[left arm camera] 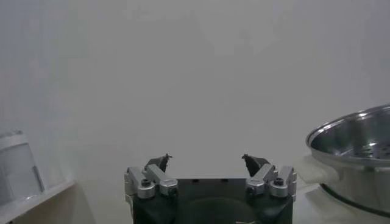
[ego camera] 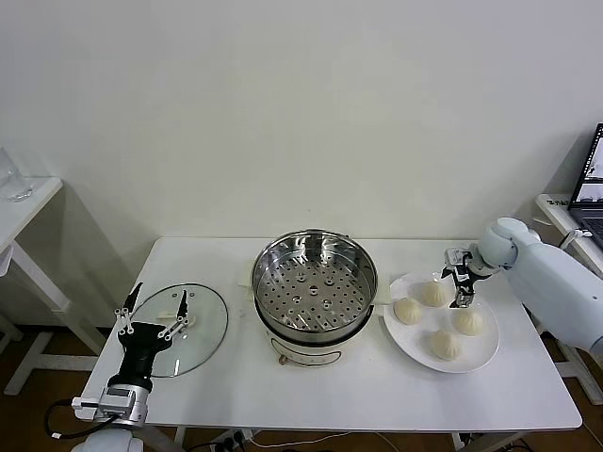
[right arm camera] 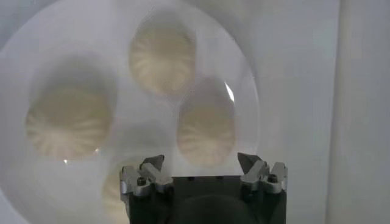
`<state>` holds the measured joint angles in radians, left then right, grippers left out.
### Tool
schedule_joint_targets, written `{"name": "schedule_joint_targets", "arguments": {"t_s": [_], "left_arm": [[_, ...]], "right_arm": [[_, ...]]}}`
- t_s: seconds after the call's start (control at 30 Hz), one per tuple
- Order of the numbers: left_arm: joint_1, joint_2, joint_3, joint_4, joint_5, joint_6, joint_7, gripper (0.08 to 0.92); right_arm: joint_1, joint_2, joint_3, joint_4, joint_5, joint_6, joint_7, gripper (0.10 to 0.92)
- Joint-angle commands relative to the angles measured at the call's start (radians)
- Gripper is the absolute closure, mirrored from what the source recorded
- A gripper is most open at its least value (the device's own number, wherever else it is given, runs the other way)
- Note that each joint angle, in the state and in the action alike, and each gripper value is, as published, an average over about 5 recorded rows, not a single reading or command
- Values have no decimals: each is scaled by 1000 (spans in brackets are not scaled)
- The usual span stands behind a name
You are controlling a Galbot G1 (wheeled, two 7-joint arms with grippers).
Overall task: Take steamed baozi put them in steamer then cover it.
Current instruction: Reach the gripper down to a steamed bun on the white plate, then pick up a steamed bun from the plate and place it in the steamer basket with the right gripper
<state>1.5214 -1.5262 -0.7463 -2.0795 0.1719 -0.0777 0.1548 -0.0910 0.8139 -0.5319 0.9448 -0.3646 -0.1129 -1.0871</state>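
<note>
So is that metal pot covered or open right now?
Open. The steamer shows its bare perforated floor, and the glass lid lies flat on the table beside it.

wall (ego camera: pixel 301 104): plain off-white, evenly lit | table (ego camera: pixel 236 395): white, rectangular, against the wall | side table (ego camera: pixel 28 202): white, at the left, crossed legs, a clear container (ego camera: pixel 11 179) on top | desk (ego camera: pixel 561 212): white, at the right edge, an open laptop (ego camera: pixel 589 188) on it | floor (ego camera: pixel 38 395): brown
</note>
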Motion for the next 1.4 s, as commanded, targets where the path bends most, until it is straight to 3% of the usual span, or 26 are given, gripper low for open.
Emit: {"name": "schedule_joint_targets", "arguments": {"t_s": [0.03,0.6,1.03,1.2,1.4], "left_arm": [[1,0,-10,2,1,-3,1,177],[-1,-2,-9,14,5,-9,1,177],[-3,-2,-15,16,5,-11,1,177],[-1,-2,-13,8,4,-10,0,177],[2,0,-10,-1,4,-10,0,177]], "right_arm": [[-3,55,11,-65,-32,0,17,203],[-17,68,25,-74,-37,10,36,205],[-15,61,21,-55,-36,19,41,294],[16,1,-20,25,26,15,30,304],[160,-153,-140,226,168,44,-4,304]]}}
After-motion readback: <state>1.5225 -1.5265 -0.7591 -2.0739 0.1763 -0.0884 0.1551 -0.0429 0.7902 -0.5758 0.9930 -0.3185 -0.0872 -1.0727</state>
